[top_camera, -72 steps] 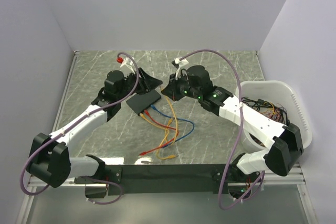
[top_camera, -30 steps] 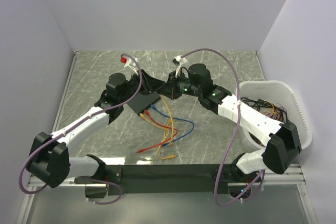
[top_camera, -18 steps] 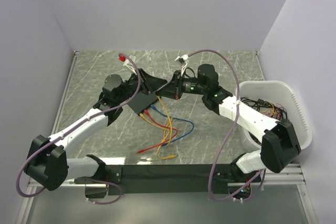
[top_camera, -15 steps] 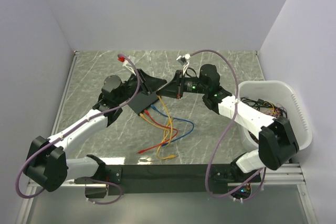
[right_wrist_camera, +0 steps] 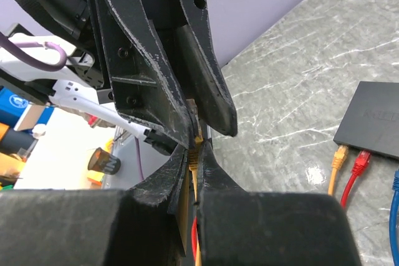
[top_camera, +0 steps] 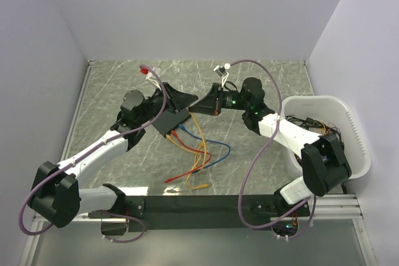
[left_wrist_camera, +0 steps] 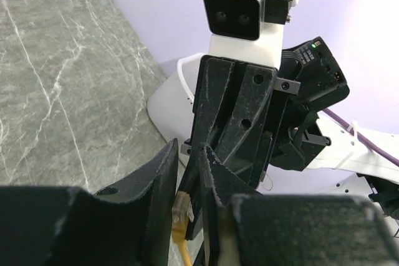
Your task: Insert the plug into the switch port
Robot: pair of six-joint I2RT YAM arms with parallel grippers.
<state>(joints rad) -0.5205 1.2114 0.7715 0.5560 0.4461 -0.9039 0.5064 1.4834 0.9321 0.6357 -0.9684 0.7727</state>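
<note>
The black switch (top_camera: pixel 171 121) lies flat on the marble table (top_camera: pixel 262 79), also showing at the right of the right wrist view (right_wrist_camera: pixel 374 119). My two grippers meet tip to tip high above the table, near its far right corner in the top view. My right gripper (top_camera: pixel 196 108) (right_wrist_camera: pixel 196 147) is shut on the yellow plug (right_wrist_camera: pixel 196 154) at its boot, and the cable runs down between its fingers. My left gripper (top_camera: pixel 191 99) (left_wrist_camera: pixel 187 151) straddles the plug's clear head (left_wrist_camera: pixel 181 207). The head rests against one pad, with a narrow gap at the other.
Orange (right_wrist_camera: pixel 338 154), red (right_wrist_camera: pixel 361 161) and blue leads sit in the switch's front sockets, and their loose cables (top_camera: pixel 201 154) sprawl toward the near edge. A white tub (top_camera: pixel 349 126) of cables stands at the right. Purple walls close the table behind and at the sides.
The right gripper has turned with the plug, staying at the left gripper's tips. The left jaws have narrowed a lot around the plug head.
</note>
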